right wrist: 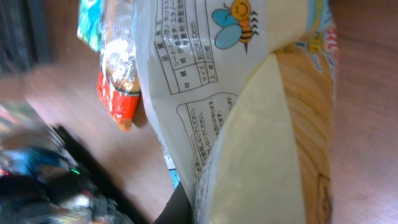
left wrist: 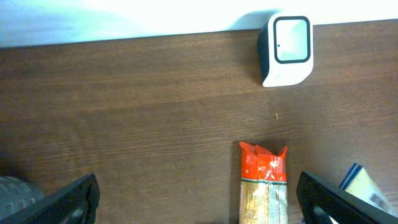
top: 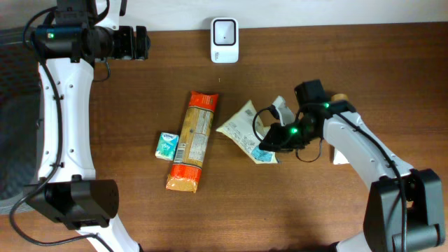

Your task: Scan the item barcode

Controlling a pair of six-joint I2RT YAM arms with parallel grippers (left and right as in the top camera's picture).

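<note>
Overhead, we see the right gripper (top: 269, 145) clamped on the white crinkled plastic pouch with a bee print (top: 241, 124) — it lies mid-table, well apart from the white boxy barcode scanner (top: 225, 40); the left gripper (top: 140, 43) hangs wide open.

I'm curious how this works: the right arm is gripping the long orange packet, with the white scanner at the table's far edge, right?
No: the overhead view shows the jaws of the right arm shut on the white bee packet; the orange packet lies free.

The snack pouch (top: 245, 129) is glossy plastic, the table (top: 315, 203) matt wood.
</note>
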